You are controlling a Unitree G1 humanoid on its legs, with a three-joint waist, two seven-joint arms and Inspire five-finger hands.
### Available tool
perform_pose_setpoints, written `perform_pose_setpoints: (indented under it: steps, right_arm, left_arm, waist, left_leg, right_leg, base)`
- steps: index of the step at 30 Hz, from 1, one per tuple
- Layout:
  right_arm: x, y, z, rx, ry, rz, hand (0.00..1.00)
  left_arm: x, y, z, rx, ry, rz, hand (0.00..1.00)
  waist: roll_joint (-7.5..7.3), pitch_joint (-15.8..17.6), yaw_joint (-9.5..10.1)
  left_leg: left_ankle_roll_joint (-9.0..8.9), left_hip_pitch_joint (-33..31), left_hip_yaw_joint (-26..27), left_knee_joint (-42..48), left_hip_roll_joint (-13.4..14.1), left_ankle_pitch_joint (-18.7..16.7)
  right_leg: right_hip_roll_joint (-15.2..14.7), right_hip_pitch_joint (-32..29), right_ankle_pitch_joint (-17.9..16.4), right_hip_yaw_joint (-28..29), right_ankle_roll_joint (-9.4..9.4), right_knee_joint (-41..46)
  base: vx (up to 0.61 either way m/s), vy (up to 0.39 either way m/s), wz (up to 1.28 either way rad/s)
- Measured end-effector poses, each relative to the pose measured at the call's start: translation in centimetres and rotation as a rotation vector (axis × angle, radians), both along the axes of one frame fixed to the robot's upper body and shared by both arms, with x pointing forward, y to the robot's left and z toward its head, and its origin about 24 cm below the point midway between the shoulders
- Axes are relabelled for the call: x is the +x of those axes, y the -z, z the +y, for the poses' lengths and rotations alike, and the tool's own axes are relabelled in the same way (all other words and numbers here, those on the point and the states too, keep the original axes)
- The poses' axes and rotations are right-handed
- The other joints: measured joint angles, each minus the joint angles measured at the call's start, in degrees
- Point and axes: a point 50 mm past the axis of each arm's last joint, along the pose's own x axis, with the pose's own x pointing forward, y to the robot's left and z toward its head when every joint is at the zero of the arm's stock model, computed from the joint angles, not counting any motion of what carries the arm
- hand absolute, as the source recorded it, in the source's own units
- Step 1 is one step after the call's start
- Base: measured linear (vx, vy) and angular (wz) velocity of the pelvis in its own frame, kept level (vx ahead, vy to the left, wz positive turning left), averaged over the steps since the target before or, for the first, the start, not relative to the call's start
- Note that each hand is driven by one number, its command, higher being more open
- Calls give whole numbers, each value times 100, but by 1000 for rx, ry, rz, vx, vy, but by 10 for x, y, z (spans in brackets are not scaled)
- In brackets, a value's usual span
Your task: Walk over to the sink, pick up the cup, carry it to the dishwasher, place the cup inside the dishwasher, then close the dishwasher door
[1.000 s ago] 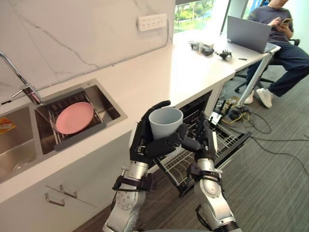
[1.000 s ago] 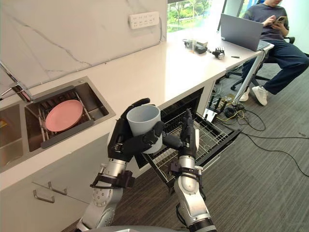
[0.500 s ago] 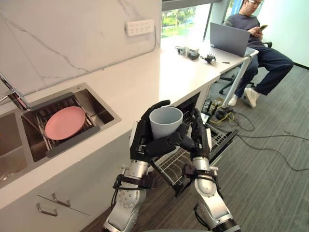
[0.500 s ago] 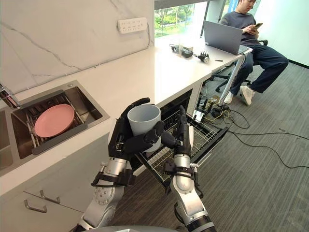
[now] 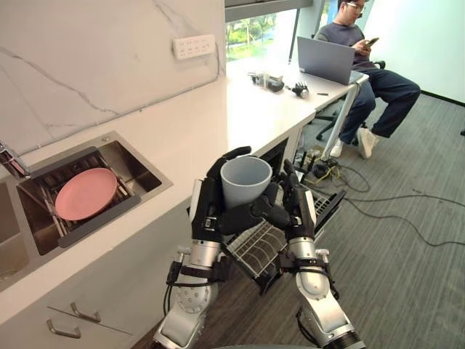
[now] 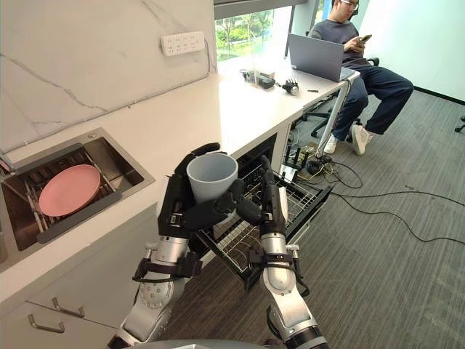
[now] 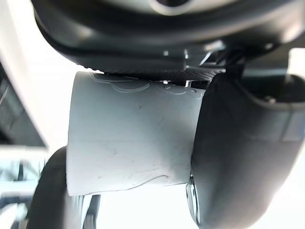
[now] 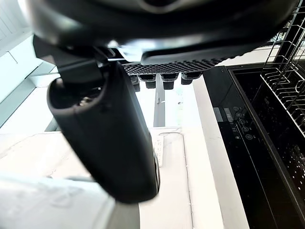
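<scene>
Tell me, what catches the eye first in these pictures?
The pale grey cup stands out first, held upright in the middle of the scene by the robot's left hand, with the right hand flat beside it. Just below, a dishwasher rack is pulled out from under the counter. A pink plate lies in the sink to the left, and a person sits far back on the right.

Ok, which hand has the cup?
The left hand: its fingers wrap the grey cup, while the right hand stands open beside it.
</scene>
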Motion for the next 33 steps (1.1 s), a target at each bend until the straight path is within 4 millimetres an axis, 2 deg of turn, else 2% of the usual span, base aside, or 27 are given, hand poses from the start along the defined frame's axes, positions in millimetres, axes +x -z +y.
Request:
perform_pose_setpoints:
  steps: [1,3,4,5,7,9,12,17,22,24,27,33]
  right_arm:
    - [-2,-4,-7,5,8,-15,100]
    - [-14,-32,-53,5,67,-128,100]
    - [-16,-41,-69,13,88,-167,100]
    - [-21,-63,-98,15,127,-252,100]
    - [-32,-101,-142,25,202,-410,100]
    - [-33,-123,-158,59,206,-512,100]
    - [-31,-134,-155,104,118,-568,100]
    - [-20,-121,-132,189,-117,-496,100]
    - [-7,-97,-88,329,-328,-355,100]
    - [-4,-85,-62,381,-426,-269,100]
    - [-3,-76,-37,389,-519,-195,100]
    - [-2,-72,-29,364,-520,-144,100]
  left_arm:
    - [2,0,8,10,-36,-1,0]
    - [6,-4,45,28,-203,-15,0]
    - [6,-5,54,32,-247,-20,0]
    - [5,-7,70,37,-321,-29,0]
    - [2,-11,91,45,-421,-44,0]
    - [1,-12,98,43,-464,-49,0]
    - [1,-12,92,85,-463,-55,0]
    - [5,-12,73,186,-408,-73,0]
    - [9,-13,54,199,-346,-83,0]
    - [13,-15,37,233,-275,-95,0]
    - [15,-18,17,260,-185,-116,0]
    - [14,-18,1,317,-129,-136,0]
  waist:
    - [1,0,6]
    - [1,1,-11]
    - [0,1,-31]
    - [0,1,-76]
    - [0,0,-135]
    - [2,-2,-235]
    - [6,-3,-366]
    - [9,0,-417]
    - [7,11,-394]
    - [5,38,-354]
    - [1,83,-304]
    - [7,145,-268]
  left_leg:
    - [8,3,0,1,0,5]
    - [21,68,8,2,-1,8]
    - [25,96,16,2,-1,2]
    - [27,141,34,2,-3,-15]
    - [5,184,85,1,-7,-58]
    - [-18,195,128,5,-8,-79]
    - [-28,191,147,8,3,-74]
    - [-27,155,147,53,37,-60]
    - [-15,114,119,88,60,-61]
    - [-11,103,88,89,59,-65]
    - [-12,103,62,89,57,-69]
    - [-12,106,40,90,49,-69]
  right_leg:
    - [0,4,0,-3,0,0]
    - [-1,62,0,-13,0,0]
    - [-1,84,0,-15,0,0]
    - [-3,119,0,-19,0,0]
    - [-7,135,-1,-21,-1,2]
    - [-8,124,-7,-22,-4,1]
    - [2,100,-22,-19,-16,0]
    - [37,79,-28,-17,-33,-24]
    - [56,93,-24,-43,-33,-76]
    - [55,108,-24,-72,-33,-86]
    - [52,129,-24,-102,-32,-89]
    - [44,149,-26,-131,-31,-89]
  base:
    - [0,0,0]
    - [0,0,0]
    - [1,-4,-7]
    - [-11,0,-7]
    - [-27,-1,-14]
    - [-44,-12,-13]
    - [-46,-28,-5]
    - [0,0,0]
    - [12,-17,2]
    - [5,-28,6]
    - [-10,-22,5]
    - [-14,-12,2]
